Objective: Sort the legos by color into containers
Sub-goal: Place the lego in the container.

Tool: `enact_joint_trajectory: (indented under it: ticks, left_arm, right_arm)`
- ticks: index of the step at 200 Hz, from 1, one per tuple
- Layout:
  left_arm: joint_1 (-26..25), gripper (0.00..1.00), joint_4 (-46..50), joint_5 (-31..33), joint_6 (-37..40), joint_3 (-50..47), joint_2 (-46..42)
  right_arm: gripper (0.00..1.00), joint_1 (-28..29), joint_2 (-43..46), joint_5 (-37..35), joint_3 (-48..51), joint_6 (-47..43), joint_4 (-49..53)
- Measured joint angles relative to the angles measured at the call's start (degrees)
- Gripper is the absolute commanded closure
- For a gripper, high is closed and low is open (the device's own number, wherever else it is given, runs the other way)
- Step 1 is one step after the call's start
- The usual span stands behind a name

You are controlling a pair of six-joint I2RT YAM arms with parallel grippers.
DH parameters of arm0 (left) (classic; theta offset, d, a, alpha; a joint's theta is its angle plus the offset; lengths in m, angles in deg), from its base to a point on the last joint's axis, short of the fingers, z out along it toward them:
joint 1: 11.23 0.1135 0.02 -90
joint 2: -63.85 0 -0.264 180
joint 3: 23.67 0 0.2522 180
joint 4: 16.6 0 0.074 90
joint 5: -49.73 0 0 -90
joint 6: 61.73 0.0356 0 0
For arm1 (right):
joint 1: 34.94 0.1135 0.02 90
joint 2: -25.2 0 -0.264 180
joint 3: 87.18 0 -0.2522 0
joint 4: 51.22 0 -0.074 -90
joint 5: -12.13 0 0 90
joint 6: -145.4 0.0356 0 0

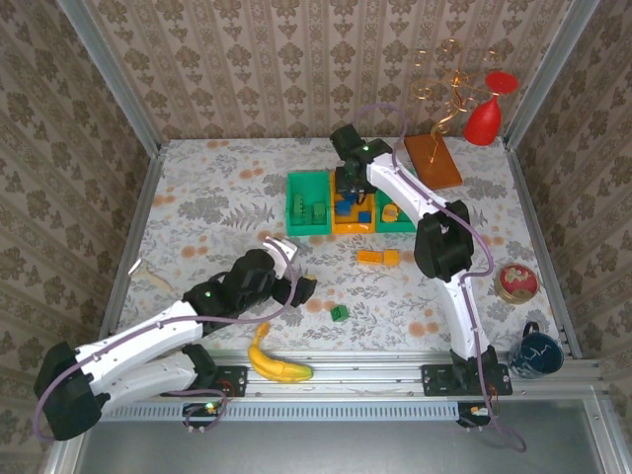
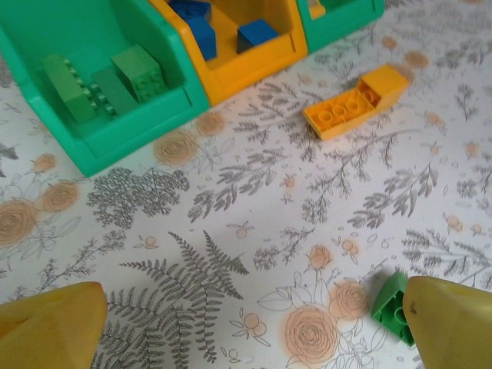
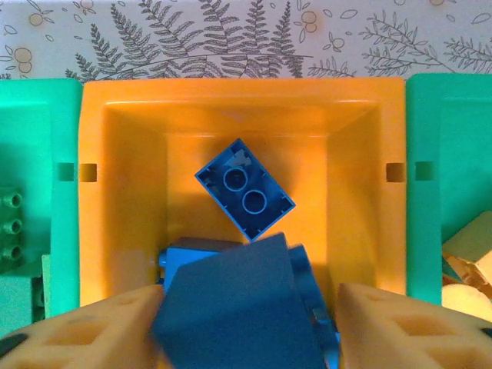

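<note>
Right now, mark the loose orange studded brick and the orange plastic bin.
Loose orange studded brick (image 2: 355, 101), left wrist view, top face.
Orange plastic bin (image 3: 242, 92), right wrist view, far rim.

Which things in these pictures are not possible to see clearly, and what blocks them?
- Top view: inside of the orange bin, mostly covered by the right gripper.
- Right wrist view: whether the right gripper grips the blue brick; the bottom edge cuts off the contact.
- Left wrist view: the loose green brick, partly behind a finger of the left gripper.
- Right green bin: contents cut by edges in both wrist views.
</note>
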Motion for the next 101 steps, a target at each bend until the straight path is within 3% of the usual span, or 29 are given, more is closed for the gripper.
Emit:
enact_joint_trajectory:
  ticks: [57,101]
  left_arm:
    - [-2.16,0.02,-1.09,-3.52,4.09,0.0,5.6]
    - [-4.28,0.06,-4.85,-6.99,7.96,-0.02,9.22]
  right_arm:
    - [0.33,0.0,1.14,0.04,1.33,0.02,-0.09]
    - [0.26,0.0,12.52,0.28,13.62,0.72,-2.47]
